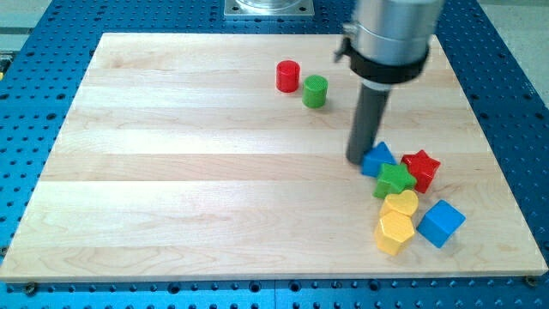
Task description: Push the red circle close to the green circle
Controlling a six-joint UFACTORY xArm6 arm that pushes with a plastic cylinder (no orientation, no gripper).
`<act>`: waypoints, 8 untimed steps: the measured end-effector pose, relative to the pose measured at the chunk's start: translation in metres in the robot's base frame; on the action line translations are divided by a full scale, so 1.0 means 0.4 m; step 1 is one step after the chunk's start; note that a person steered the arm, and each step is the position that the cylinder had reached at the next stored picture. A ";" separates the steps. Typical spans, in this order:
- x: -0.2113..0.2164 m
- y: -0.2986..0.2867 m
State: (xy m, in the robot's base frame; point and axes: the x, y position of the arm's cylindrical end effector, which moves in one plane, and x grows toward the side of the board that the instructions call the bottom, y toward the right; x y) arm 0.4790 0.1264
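The one camera looks down at an angle onto a pale wooden counter (171,172) sitting on a blue perforated base (51,21). A silver cylinder with a black collar comes down from the view's top right and narrows into a straight dark rod; this arm carries no claw, so there is nothing to report as apart, together or clamped. The rod's tip (358,160) rests on the counter right of centre, touching or just beside the left edge of a blue triangular block (377,159). That block belongs to a tight cluster at the view's lower right: a red star (421,168), a green star (395,178), two yellow blocks, one (401,204) above the other (395,232), with shapes that are rounded or many-sided but hard to tell, and a blue cube (441,223). The red circle (288,76), a short upright cylinder, stands near the view's top centre, well apart from the tip. The green circle (315,91) stands just to its lower right, very near it, with only a thin gap, if any, between them. Judged from this layout, the task looks finished or almost so, since the two circles already sit close together. If a closing nudge is wanted, the tip must leave the cluster, travel up the view and round to the red circle's upper left side, then push gently toward the lower right. A hard push would likely knock the green circle away.
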 end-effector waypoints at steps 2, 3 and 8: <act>-0.116 -0.390; -0.257 -0.556; -0.415 -0.396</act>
State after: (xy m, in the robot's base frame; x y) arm 0.3132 -0.0322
